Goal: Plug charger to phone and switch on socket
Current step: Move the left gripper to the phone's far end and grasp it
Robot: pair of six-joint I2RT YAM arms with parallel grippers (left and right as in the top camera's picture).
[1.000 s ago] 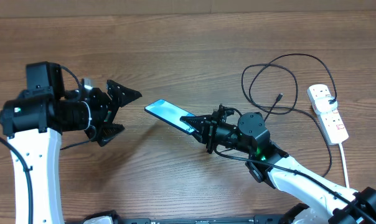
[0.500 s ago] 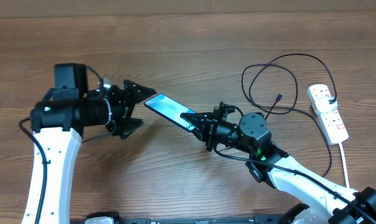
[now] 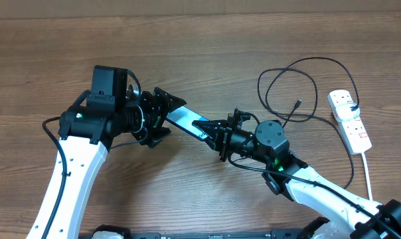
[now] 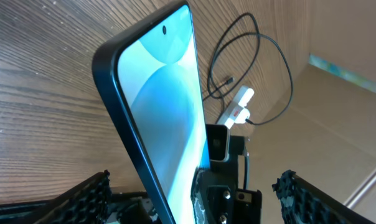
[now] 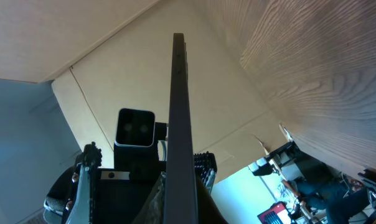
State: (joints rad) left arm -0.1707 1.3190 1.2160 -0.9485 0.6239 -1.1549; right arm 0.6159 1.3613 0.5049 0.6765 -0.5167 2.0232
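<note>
Right gripper (image 3: 204, 128) is pressed together on the near end of the phone (image 3: 184, 118). It holds the phone off the table (image 3: 187, 46), screen up and tilted, far end toward the left arm. Right wrist view: phone (image 5: 178, 124) edge-on, rising straight out from between the jaws.

Left gripper (image 3: 174, 117) is spread wide, one jaw on either side of the phone's far end. Left wrist view: phone (image 4: 157, 112) stands between the two fingers (image 4: 88, 196), a gap on each side, clear of both.

Charger (image 3: 290, 83) lies in loose loops on the table to the right, well apart from the phone. Its tip (image 3: 298, 103) rests free among the loops. The cable's other end reaches the socket (image 3: 350, 119), which lies near the table's right edge with its white cord trailing toward the near side. Switch position is too small to tell.
</note>
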